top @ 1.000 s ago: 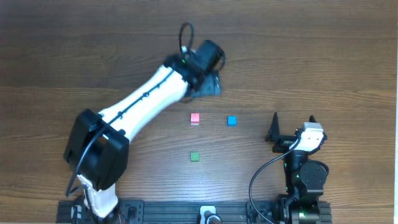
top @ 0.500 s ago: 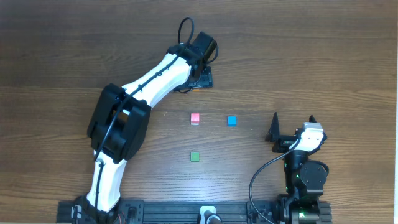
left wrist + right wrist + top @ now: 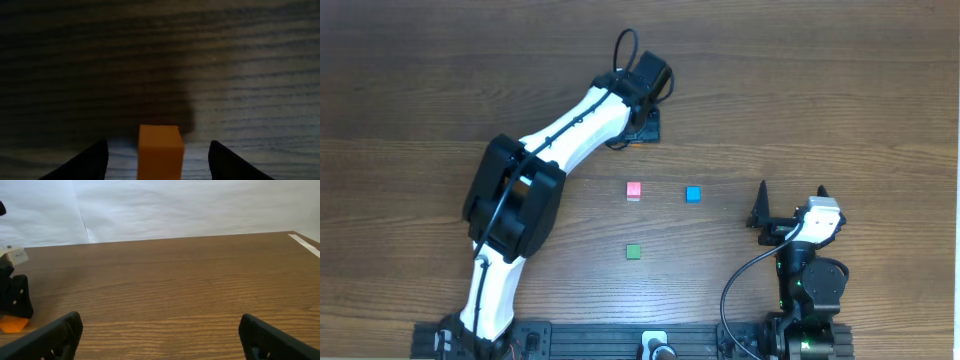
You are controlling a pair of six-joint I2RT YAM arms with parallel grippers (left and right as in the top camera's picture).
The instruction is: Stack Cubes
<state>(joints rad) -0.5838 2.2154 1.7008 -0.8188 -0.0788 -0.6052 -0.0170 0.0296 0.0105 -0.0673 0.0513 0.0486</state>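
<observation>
Table [image 3: 840, 80]: left cube [image 3: 634, 190] and right cube [image 3: 693, 194] side by side mid-table, near cube [image 3: 633, 252] in front of left cube. Far cube [image 3: 160, 150] behind them, between the left gripper [image 3: 642, 128] fingers (gaps both sides). Right gripper [image 3: 791, 195] right of all cubes.

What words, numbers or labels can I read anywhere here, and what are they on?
No text here can be read.
Pale tag on the left gripper, seen from the right wrist view: any print is too small to read.
Pink cube, blue cube, green cube, orange cube: plain faces, no marks visible.
</observation>
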